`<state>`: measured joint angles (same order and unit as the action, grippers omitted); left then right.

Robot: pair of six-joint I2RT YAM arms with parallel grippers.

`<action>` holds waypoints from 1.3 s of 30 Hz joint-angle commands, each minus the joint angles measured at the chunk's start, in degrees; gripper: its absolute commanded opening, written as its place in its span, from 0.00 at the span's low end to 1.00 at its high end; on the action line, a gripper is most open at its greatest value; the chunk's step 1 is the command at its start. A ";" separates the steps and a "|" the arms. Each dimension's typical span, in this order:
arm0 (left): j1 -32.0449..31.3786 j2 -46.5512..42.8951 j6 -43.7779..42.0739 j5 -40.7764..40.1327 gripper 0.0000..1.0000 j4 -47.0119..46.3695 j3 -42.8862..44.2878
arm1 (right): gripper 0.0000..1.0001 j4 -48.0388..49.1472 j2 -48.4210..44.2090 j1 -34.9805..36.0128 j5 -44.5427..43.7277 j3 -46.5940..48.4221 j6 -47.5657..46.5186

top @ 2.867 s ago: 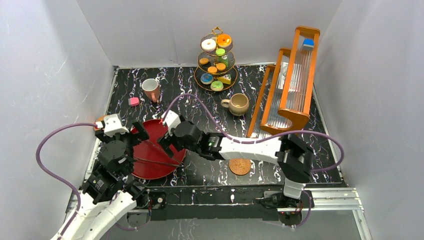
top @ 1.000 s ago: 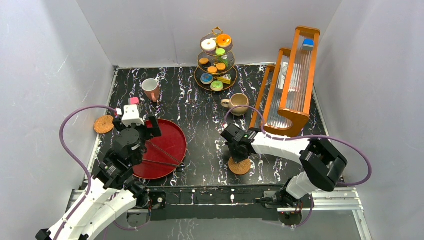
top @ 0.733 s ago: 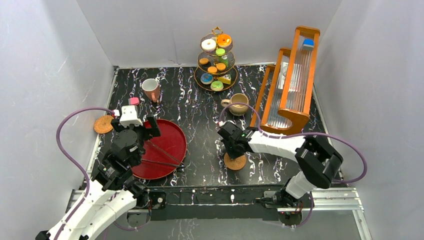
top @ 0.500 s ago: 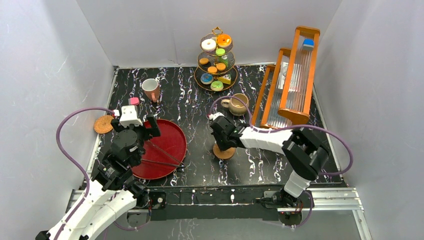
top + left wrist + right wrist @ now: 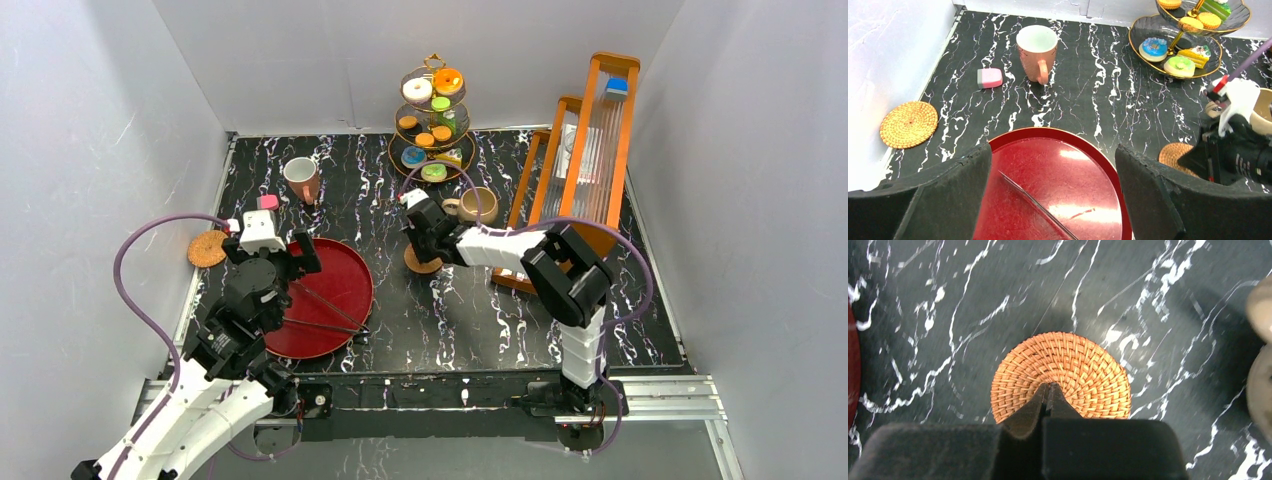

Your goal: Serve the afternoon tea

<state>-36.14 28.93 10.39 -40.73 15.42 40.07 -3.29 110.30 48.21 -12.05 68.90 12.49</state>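
My right gripper [image 5: 419, 252] is shut, and its joined tips [image 5: 1050, 386] press down on the middle of a woven coaster [image 5: 1068, 367] lying flat on the black marble table. That coaster [image 5: 423, 263] lies just left of the beige mug [image 5: 477, 206]. Over the red tray [image 5: 338, 290] my left gripper [image 5: 1053, 200] hangs open and holds nothing. A second coaster [image 5: 207, 248] lies at the table's left edge. The white-lined mug [image 5: 1036, 47] and a pink pastry [image 5: 990, 77] stand at the far left. At the back, the gold stand [image 5: 433, 120] carries several pastries.
Black tongs [image 5: 1033, 200] lie on the red tray. A tall wooden rack [image 5: 585, 160] fills the right side, close beside the beige mug. White walls enclose the table on three sides.
My right gripper, shut, has slid the coaster from the table's front centre away and leftward to a spot beside the beige mug. The left arm has barely moved in the last second.
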 commanded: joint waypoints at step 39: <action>6.93 19.68 8.61 -4.39 0.76 2.03 8.27 | 0.99 -2.24 -22.62 -6.90 19.57 -0.98 1.82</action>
<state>-33.95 46.52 16.64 -45.89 18.33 44.53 -9.50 93.03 41.58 1.67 72.07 11.62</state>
